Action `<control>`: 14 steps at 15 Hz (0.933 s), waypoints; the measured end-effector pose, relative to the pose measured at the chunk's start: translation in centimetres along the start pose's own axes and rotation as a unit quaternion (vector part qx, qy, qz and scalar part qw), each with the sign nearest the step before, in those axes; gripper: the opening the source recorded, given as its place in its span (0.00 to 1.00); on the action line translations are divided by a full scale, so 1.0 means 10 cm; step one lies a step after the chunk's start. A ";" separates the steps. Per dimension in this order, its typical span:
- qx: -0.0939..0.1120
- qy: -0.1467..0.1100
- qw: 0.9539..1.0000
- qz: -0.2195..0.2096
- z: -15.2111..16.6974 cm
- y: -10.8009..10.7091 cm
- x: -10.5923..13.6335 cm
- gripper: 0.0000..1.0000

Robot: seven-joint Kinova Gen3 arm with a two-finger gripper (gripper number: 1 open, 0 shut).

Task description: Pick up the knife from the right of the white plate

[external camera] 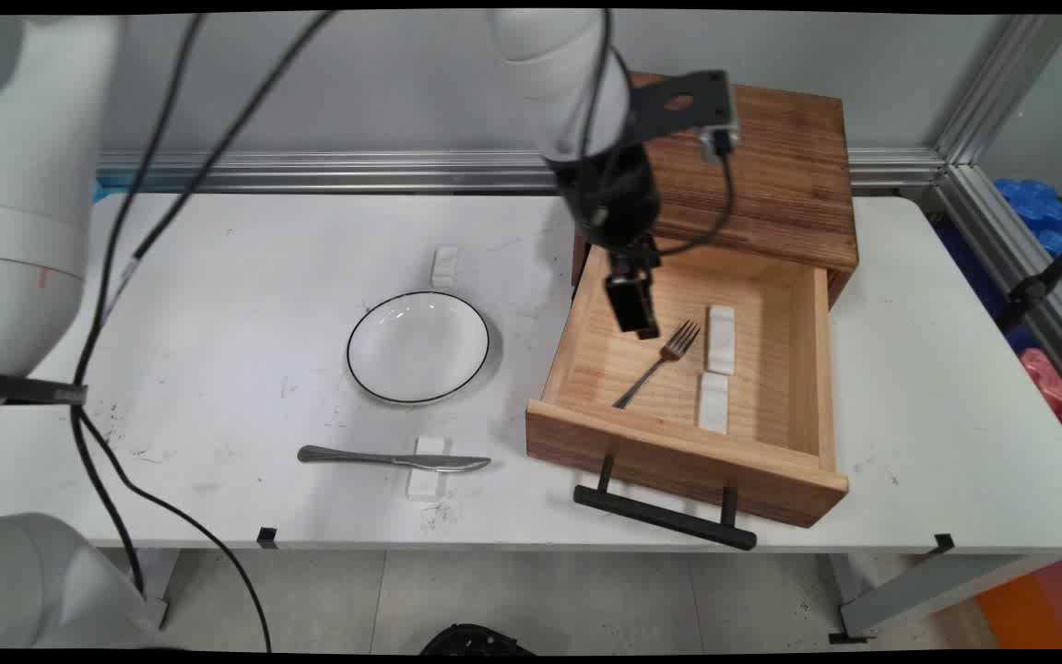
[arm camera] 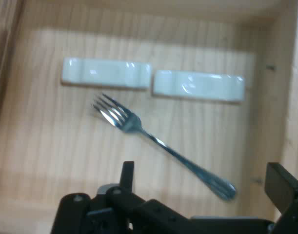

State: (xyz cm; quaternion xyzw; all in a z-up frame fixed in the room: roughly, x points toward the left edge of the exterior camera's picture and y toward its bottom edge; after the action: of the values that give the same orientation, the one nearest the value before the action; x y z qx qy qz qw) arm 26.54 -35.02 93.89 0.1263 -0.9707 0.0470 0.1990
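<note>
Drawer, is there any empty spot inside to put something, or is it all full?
The drawer has bare wood on its left side, between the left wall and the fork. The right side is crowded: two white rests lie end to end beside the fork's tines. The open gripper hangs above the bare part.

— What does your gripper (external camera: 638, 318) hang over?
— A metal fork (external camera: 658, 363), lying flat and diagonal on the floor of the open wooden drawer (external camera: 812, 369). Your gripper's fingers (arm camera: 280, 187) are spread wide, above it and not touching.
— What lies near the fork?
— Two white rests (external camera: 721, 339), end to end, just beside its prongs.
</note>
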 end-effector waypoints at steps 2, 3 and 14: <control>-0.006 0.000 1.000 -0.005 -0.19 0.09 -0.22 1.00; -0.010 -0.001 1.000 -0.007 -0.27 0.13 -0.33 1.00; -0.038 -0.041 0.997 -0.049 -0.94 0.57 -1.73 1.00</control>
State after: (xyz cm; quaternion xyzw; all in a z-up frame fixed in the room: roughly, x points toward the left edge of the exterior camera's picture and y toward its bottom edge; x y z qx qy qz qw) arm 43.98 -24.24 95.39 0.1677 -0.9718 -0.0045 0.1656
